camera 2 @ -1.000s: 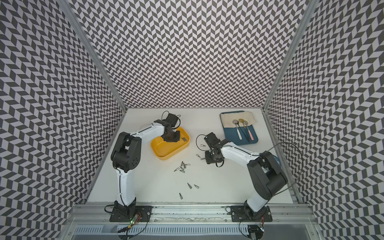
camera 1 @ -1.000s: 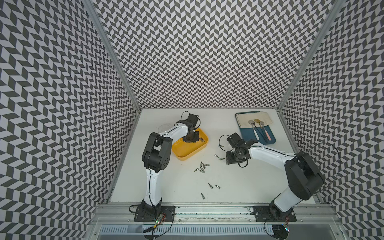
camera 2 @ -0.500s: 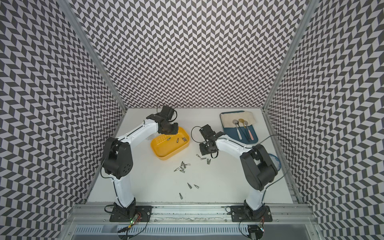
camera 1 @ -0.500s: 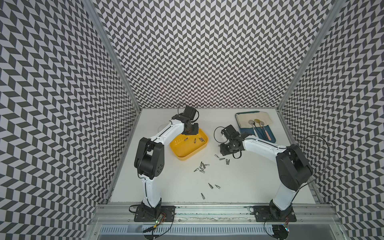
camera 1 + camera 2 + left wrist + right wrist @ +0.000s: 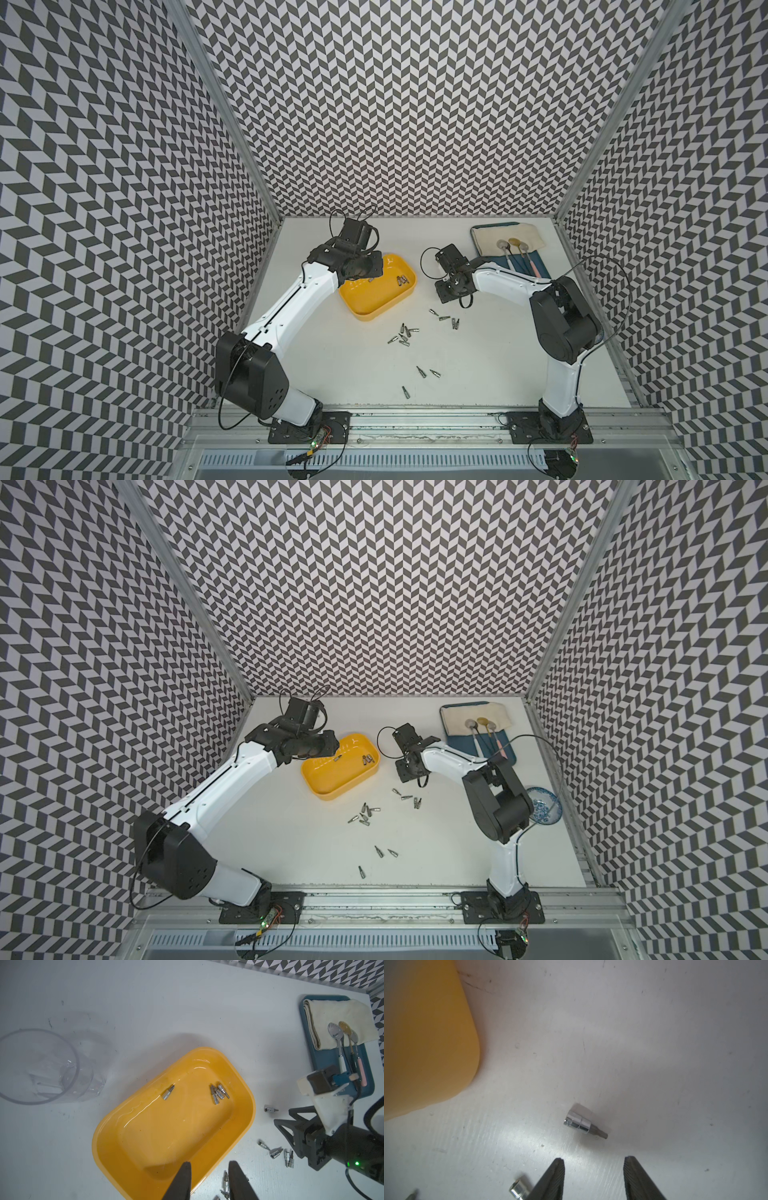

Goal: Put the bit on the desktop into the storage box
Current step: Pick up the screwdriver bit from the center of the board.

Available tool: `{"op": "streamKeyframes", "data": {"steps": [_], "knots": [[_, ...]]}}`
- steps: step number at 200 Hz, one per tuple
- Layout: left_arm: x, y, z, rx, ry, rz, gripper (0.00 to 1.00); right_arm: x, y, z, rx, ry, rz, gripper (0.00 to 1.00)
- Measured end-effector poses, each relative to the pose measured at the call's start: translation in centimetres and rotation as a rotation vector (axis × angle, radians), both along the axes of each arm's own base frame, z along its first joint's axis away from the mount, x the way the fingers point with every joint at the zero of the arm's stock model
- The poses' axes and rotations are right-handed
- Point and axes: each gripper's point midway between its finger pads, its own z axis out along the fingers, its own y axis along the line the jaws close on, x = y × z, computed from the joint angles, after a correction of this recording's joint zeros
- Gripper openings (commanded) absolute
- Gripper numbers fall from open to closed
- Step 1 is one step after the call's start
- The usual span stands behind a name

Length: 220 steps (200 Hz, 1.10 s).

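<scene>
Fingers [image 5: 182,1180] of the left gripper [image 5: 208,1164] stand apart, holding nothing, above the rim of the yellow storage box [image 5: 104,1147], where several bits [image 5: 218,1093] lie. More loose bits [image 5: 405,332] are scattered on the desktop [image 5: 353,374]. The right gripper [image 5: 594,1159] is likewise spread and empty, one bit [image 5: 583,1123] lying just ahead of its tips.

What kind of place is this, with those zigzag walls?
Likely a robot test booth, not a home: patterned walls enclose a white desktop, a left arm and right arm are bolted to a rail, and bits lie beside a yellow box.
</scene>
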Motion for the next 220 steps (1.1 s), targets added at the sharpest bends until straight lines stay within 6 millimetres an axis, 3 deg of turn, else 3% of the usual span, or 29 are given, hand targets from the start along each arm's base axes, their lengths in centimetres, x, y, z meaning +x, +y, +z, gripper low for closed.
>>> {"op": "streamKeyframes", "data": {"steps": [79, 220], "knots": [[-4.0, -0.3, -0.9, -0.032, 0.033, -0.008, 0.35, 0.9, 0.1, -1.0, -0.042, 0.003, 0.017, 0.51], [-6.9, -0.3, -1.6, -0.049, 0.055, -0.01, 0.35, 2.1, 1.0, -1.6, -0.043, 0.006, 0.043, 0.5]]}}
